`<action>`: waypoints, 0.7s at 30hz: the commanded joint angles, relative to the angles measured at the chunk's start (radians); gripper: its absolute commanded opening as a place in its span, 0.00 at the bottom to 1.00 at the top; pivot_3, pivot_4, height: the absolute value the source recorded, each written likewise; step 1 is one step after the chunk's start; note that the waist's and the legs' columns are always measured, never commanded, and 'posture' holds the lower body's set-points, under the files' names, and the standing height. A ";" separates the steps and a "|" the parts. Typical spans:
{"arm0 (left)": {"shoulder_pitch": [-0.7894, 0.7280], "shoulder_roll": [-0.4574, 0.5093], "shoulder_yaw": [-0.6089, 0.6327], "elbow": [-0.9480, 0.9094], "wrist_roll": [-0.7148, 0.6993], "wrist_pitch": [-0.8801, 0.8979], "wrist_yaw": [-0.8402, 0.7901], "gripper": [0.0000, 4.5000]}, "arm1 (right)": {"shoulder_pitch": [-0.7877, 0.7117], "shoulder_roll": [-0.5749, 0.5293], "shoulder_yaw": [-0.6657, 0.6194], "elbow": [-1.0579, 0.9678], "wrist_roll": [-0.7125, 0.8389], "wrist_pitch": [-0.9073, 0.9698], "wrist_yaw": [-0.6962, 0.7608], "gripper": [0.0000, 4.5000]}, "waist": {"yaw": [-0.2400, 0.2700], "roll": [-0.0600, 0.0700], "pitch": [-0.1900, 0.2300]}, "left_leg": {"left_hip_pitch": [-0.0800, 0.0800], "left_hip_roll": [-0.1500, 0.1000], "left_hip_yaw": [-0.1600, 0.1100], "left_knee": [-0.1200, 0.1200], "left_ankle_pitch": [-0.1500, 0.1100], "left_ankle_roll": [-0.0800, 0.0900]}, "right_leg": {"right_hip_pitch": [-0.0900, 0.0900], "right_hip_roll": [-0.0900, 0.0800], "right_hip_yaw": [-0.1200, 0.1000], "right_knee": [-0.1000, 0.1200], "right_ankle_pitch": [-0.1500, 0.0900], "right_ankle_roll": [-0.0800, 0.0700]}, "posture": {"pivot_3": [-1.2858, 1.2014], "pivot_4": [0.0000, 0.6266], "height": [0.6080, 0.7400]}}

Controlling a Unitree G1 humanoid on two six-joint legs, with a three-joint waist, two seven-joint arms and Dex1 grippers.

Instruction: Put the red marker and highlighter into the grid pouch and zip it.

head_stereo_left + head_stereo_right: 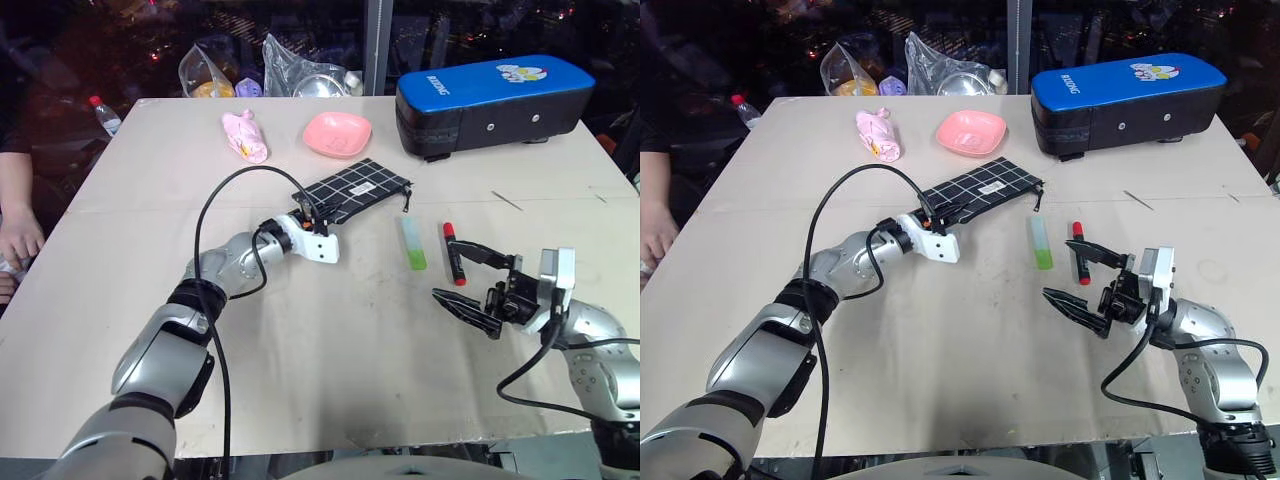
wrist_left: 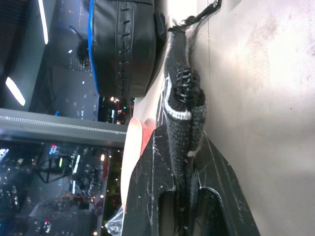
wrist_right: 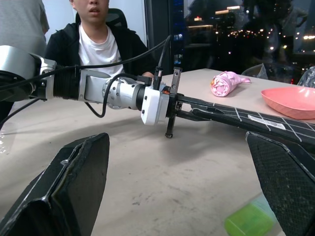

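The grid pouch (image 1: pixel 356 189) is pinched at its near end by the left pincer (image 1: pixel 312 216); the grip should be held firm. The right pincer (image 1: pixel 478 285) is spread wide, empty.

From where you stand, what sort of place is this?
Probably an indoor lab or demo room at night: a plain table, dark windows with city lights, and a person seated watching.

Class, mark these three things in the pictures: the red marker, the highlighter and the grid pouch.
red marker (image 1: pixel 454 254), left eye view, on its black middle section.
highlighter (image 1: pixel 413 243), left eye view, on the middle of its body.
grid pouch (image 1: pixel 365 187), left eye view, on its gridded top face.
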 commanded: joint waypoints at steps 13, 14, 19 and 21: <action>0.380 0.016 0.232 -0.832 -0.846 0.362 -0.482 0.01 | -0.187 0.013 -0.010 -0.065 -0.049 0.249 -0.380 1.00 | -0.001 0.000 0.000 | 0.002 0.001 -0.005 0.001 0.002 -0.003 | 0.000 0.001 0.002 0.002 0.000 0.000 | 0.52 0.24 1.00; 0.394 0.026 0.237 -0.852 -0.825 0.364 -0.489 0.01 | -0.223 0.002 -0.015 -0.064 -0.057 0.328 -0.449 1.00 | 0.000 0.000 0.000 | 0.002 0.001 -0.005 0.001 0.002 -0.004 | 0.000 0.001 0.002 0.002 0.000 0.000 | 0.52 0.24 1.00; 0.423 0.044 0.232 -0.877 -0.707 0.328 -0.499 0.01 | -0.356 0.006 -0.064 -0.066 0.077 0.665 -0.644 1.00 | 0.001 0.000 0.000 | 0.001 0.001 -0.004 0.001 0.002 -0.003 | 0.000 0.001 0.001 0.002 0.000 -0.001 | 0.52 0.24 1.00; 0.427 0.043 0.225 -0.871 -0.662 0.308 -0.498 0.01 | -0.411 0.033 -0.096 -0.063 0.147 0.757 -0.709 1.00 | -0.001 0.000 0.000 | 0.000 0.001 -0.004 0.001 0.002 -0.003 | 0.000 0.001 0.001 0.002 0.000 -0.001 | 0.52 0.24 1.00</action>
